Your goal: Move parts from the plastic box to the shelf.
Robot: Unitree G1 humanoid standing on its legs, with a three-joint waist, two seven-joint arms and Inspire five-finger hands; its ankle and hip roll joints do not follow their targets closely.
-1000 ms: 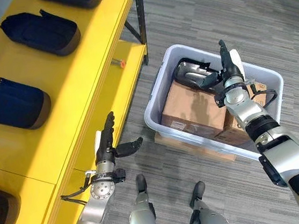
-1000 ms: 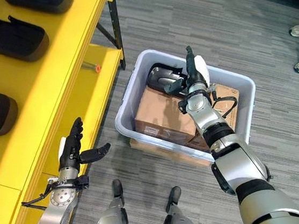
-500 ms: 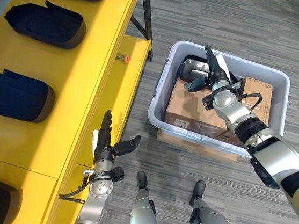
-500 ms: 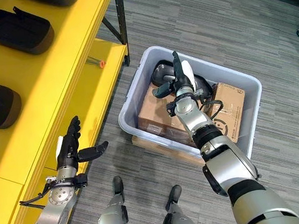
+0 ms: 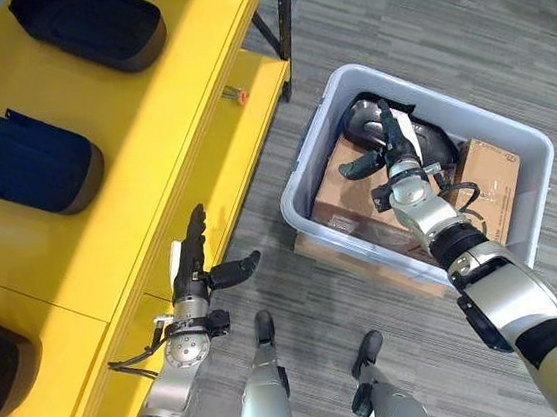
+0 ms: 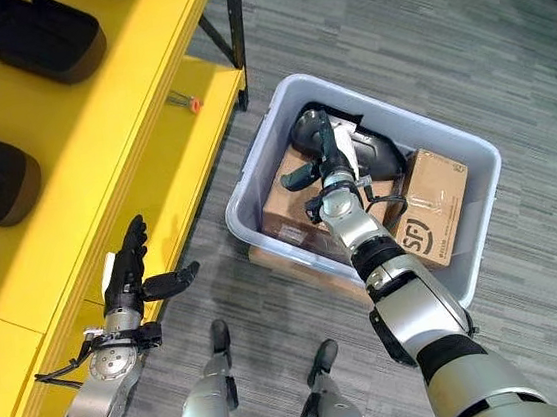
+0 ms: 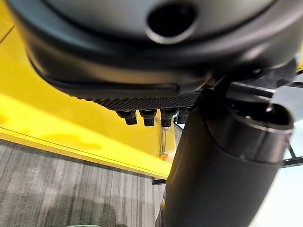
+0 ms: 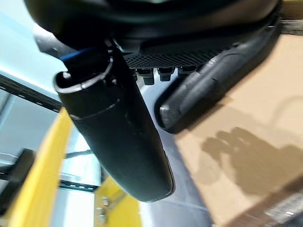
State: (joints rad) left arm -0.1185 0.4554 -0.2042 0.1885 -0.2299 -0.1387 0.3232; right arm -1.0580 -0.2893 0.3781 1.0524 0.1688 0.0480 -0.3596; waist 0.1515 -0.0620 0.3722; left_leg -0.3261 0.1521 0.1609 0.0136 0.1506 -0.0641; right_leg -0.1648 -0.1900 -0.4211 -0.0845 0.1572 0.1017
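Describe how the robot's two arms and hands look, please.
Both arms are silver-grey metal with black bands at the joints. The left hand and right hand are dark, with slim black fingers and a white cover on each hand's outer edge. Thin black cables loop at both wrists.

I see the head views bright and evenly lit, with light from overhead. The yellow shelf (image 5: 109, 218) shows a soft sheen toward 9 o'clock but no hard glare. The right hand (image 5: 393, 155) throws a faint, soft-edged shadow on the cardboard box (image 5: 357, 194), also plain in its wrist view. Both wrist views are largely filled up close: my left hand (image 7: 189, 142) is a dark mass in fair focus, and the shelf beyond it is no sharper. Pale background toward 9 o'clock in the right wrist view looks washed out.
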